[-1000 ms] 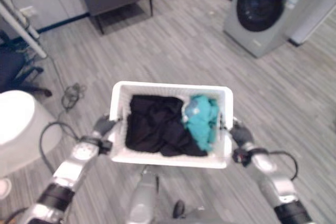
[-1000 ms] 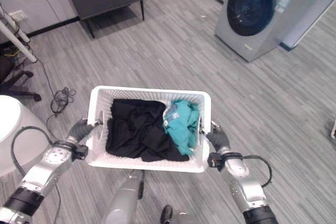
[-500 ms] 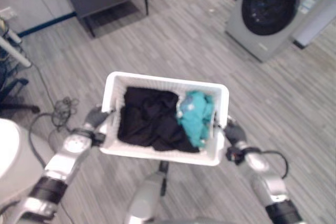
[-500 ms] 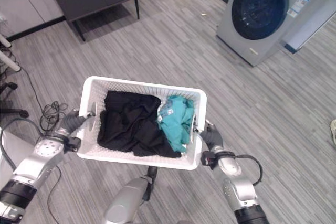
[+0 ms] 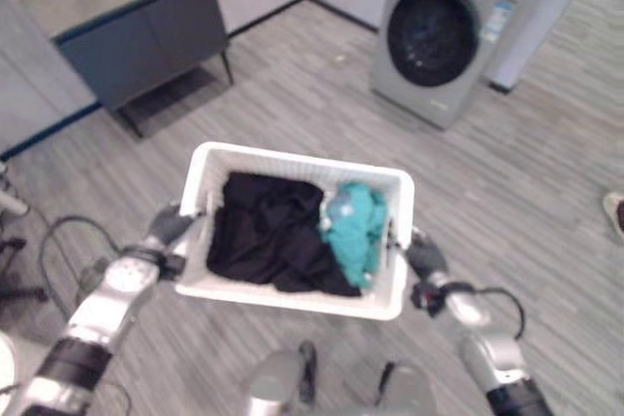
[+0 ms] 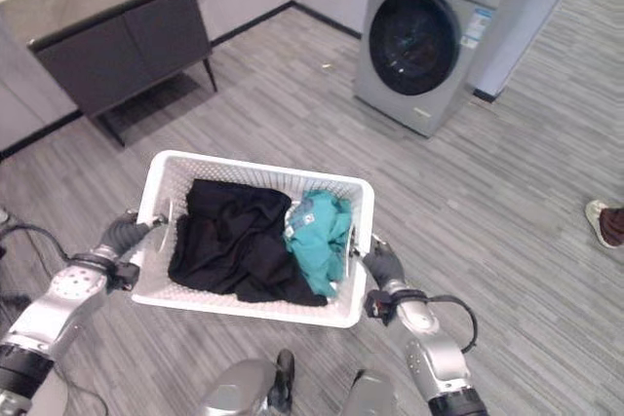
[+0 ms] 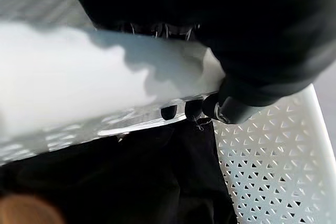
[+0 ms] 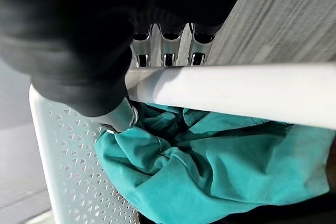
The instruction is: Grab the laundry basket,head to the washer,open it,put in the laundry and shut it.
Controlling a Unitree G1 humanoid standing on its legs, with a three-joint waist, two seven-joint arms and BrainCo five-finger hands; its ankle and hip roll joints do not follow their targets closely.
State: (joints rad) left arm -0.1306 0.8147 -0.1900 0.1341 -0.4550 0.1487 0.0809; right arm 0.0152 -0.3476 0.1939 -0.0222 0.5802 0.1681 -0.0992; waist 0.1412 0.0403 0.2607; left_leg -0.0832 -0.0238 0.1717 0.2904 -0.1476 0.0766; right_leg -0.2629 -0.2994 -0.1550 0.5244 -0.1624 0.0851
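— What's under you and around you, starting close in?

— Grey plank floor (image 6: 507,202) runs right beneath me. I carry the white laundry basket (image 6: 255,311) in front of me, off the floor, with a black garment (image 6: 229,245) filling its left and middle part and a teal garment (image 6: 317,239) bunched at its right end.

— How are your hands set?

— My left robot hand (image 6: 119,234) is at the basket's left end, fingers (image 7: 169,112) curled round the rim there. My right robot hand (image 6: 382,265) is at the right end, fingers (image 8: 167,43) hooked over the rim bar, thumb inside by the teal cloth. Both grip the basket.

— And further out?

— Open floor lies between the basket and the washer (image 6: 429,31), which stands ahead to my right, its round door closed. A dark cabinet (image 6: 122,46) on thin legs stands ahead to my left against the wall. A person's shoe (image 6: 604,223) shows at the far right edge.
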